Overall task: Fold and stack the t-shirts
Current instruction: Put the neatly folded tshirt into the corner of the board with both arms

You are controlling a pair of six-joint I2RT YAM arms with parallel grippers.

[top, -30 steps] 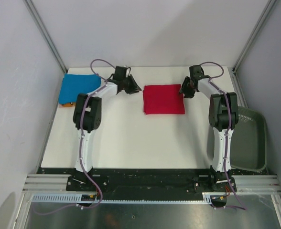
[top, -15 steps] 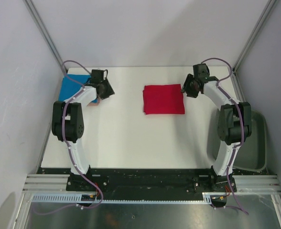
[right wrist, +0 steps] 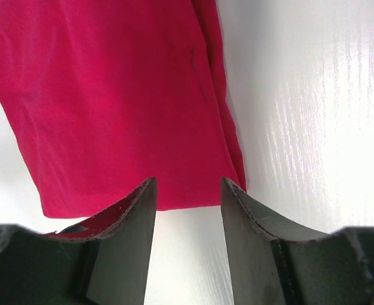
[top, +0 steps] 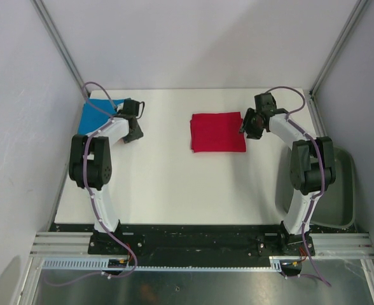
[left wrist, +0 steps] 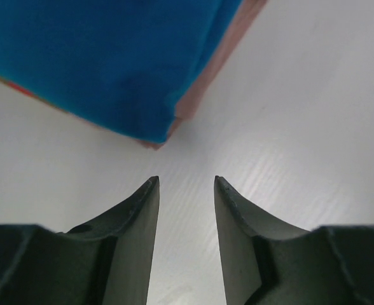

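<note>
Just ahead of the spread, empty right end effector [right wrist: 187,183] lies the folded red tee [right wrist: 110,101], well apart from the spread left end effector [left wrist: 186,181].

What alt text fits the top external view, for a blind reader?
A folded red t-shirt lies flat on the far middle of a white table, with the right gripper at its right edge. The left gripper is beside a folded blue t-shirt in the far left corner; a dark grey bin stands at the right.
</note>
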